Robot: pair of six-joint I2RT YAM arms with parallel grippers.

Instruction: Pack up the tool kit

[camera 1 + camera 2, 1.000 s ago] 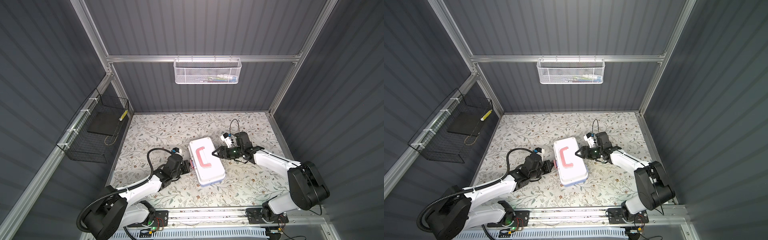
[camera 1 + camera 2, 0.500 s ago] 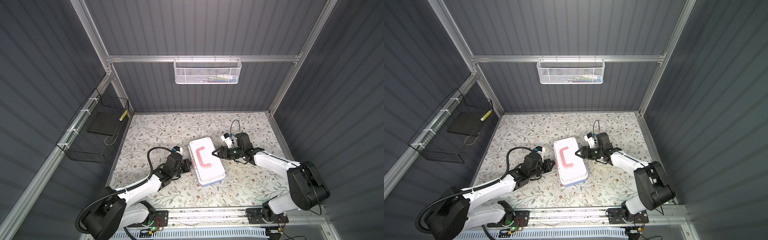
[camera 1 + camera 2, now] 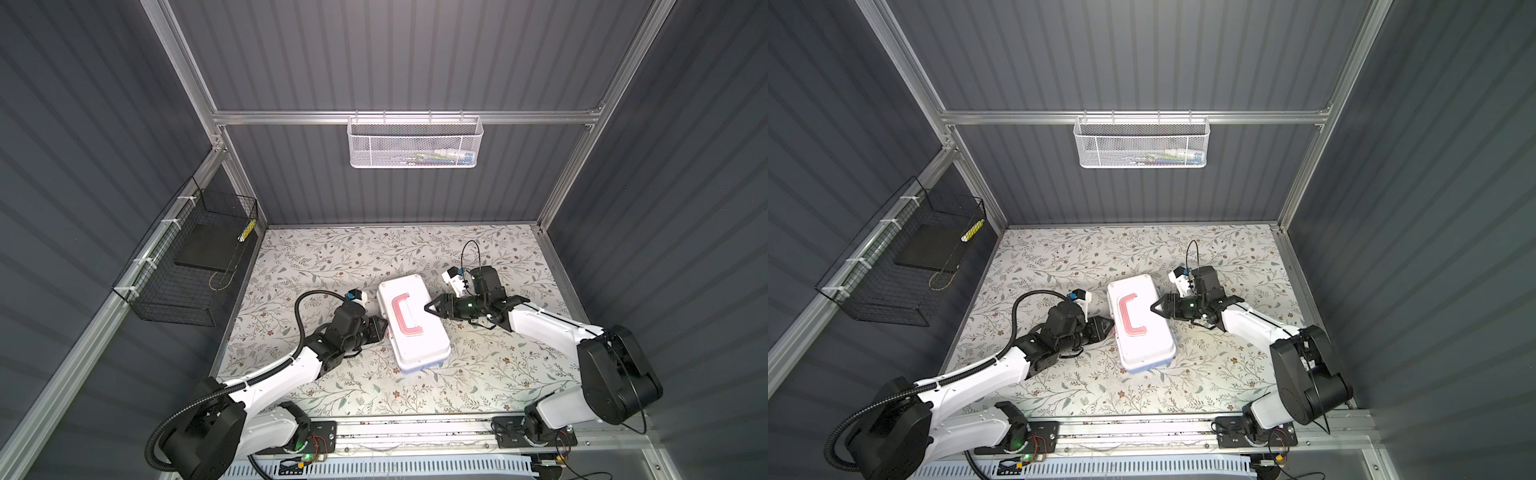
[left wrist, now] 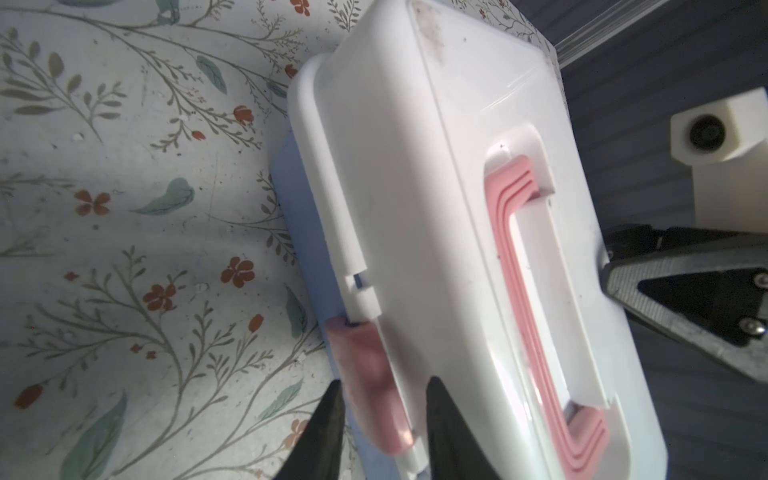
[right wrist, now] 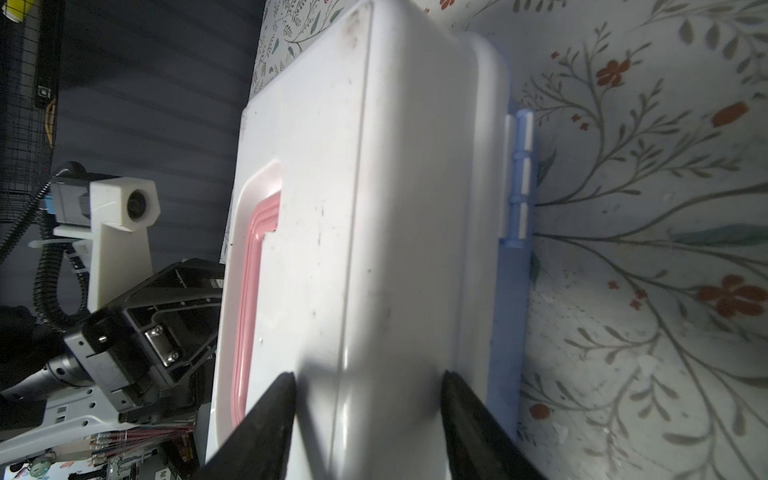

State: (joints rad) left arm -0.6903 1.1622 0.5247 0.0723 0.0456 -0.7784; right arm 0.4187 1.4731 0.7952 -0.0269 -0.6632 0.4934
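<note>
**Desk:** Where is the tool kit [image 3: 413,328]?

**Photographer:** Lid down on the floral table [image 3: 332,257], long axis roughly front to back between the arms. The left gripper [image 4: 383,380] is at the kit's pink latch [image 4: 361,365], jaws parted astride it; a second ago they were shut.

**Desk:** The right gripper [image 5: 368,374]?

**Photographer:** Straddling the kit's hinge edge; clamped or not, I cannot tell. The kit hasn't moved.

Floral-patterned tabletop [image 3: 332,257], closed white-lidded tool kit [image 3: 424,349] lying askew near its middle

White lid [image 4: 415,208], pink handle [image 4: 507,249], light-blue base [image 5: 509,332], floral-print tabletop [image 4: 124,208].
</note>
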